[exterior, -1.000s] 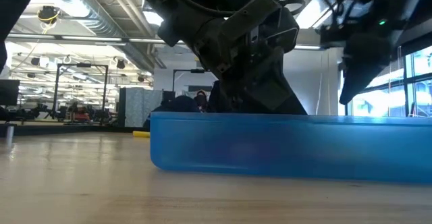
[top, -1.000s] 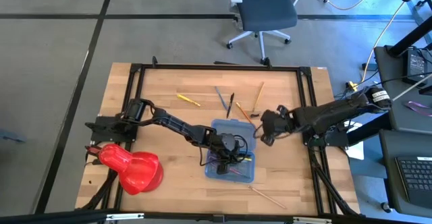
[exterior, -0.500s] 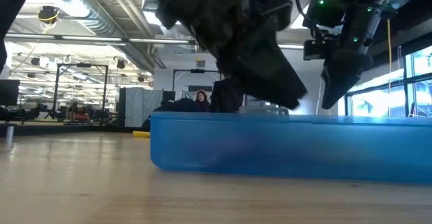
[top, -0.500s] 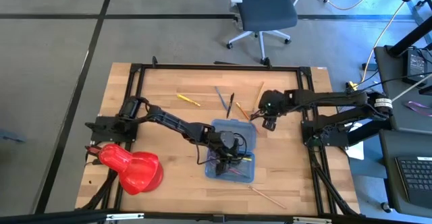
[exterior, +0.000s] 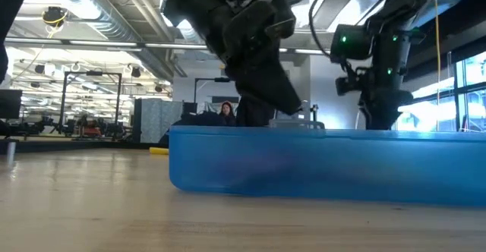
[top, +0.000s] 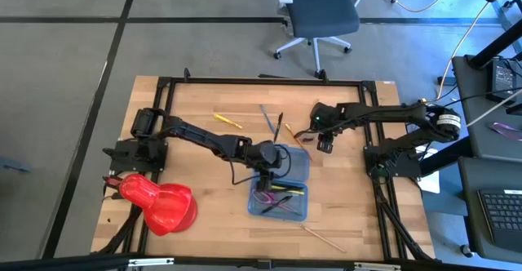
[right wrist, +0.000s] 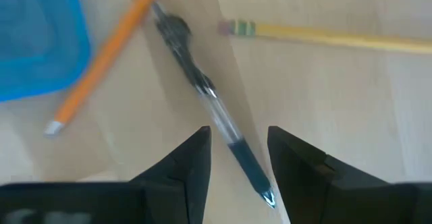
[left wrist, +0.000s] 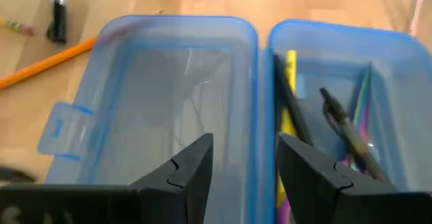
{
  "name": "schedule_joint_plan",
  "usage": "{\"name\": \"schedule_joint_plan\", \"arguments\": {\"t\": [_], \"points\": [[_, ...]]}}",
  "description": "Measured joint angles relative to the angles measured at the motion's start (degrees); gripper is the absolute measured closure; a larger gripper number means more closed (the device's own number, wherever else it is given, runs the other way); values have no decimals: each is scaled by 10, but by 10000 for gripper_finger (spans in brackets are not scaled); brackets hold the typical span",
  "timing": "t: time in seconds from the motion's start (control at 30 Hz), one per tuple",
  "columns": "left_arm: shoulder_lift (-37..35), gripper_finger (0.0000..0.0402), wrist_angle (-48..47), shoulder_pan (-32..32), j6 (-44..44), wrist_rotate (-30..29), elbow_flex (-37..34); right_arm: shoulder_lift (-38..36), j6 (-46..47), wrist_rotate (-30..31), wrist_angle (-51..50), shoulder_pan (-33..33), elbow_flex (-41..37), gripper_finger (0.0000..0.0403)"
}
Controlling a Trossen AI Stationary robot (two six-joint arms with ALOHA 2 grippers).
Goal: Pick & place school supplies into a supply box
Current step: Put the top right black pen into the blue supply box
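Observation:
The open translucent blue supply box (top: 302,171) lies at the table's middle, also seen from the side in the low view (exterior: 326,165). Its near half holds a yellow pencil (left wrist: 290,69), a black pen (left wrist: 344,119) and purple-tinted items. Its far half (left wrist: 162,82) holds nothing. My left gripper (left wrist: 243,156) hovers open above the hinge between the halves (top: 269,157). My right gripper (right wrist: 239,150) points down, open, its fingers on either side of a clear pen with a dark grip (right wrist: 196,75) lying on the wood just beyond the box (top: 324,138).
More supplies lie near the far edge: a yellow pencil (top: 228,121), a blue pen (top: 266,117), a black pen (top: 278,126), an orange pencil (right wrist: 101,69) and a wooden pencil (top: 312,116). Another wooden pencil (top: 324,238) lies near the front edge. A glossy red blob (top: 159,203) sits front left.
My left gripper has drawn back from over the box's near half toward the far half. My right gripper has swung from beside the box's right side toward the table's far edge, then come down over the loose pens there.

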Motion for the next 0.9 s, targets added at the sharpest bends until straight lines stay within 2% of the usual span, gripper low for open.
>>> {"name": "schedule_joint_plan", "arguments": {"t": [0.2, 0.73, 0.9], "points": [[-2, 250, 29, 7, 1, 0, -24, 24, -21, 0, -9, -24, 0, 251], [-5, 251, 5, 6, 37, 1, -24, 96, -95, -5, -29, -62, 2, 252], [-7, 250, -27, 20, 40, 1, -24, 101, -95, -10, -33, -61, 3, 280]]}}
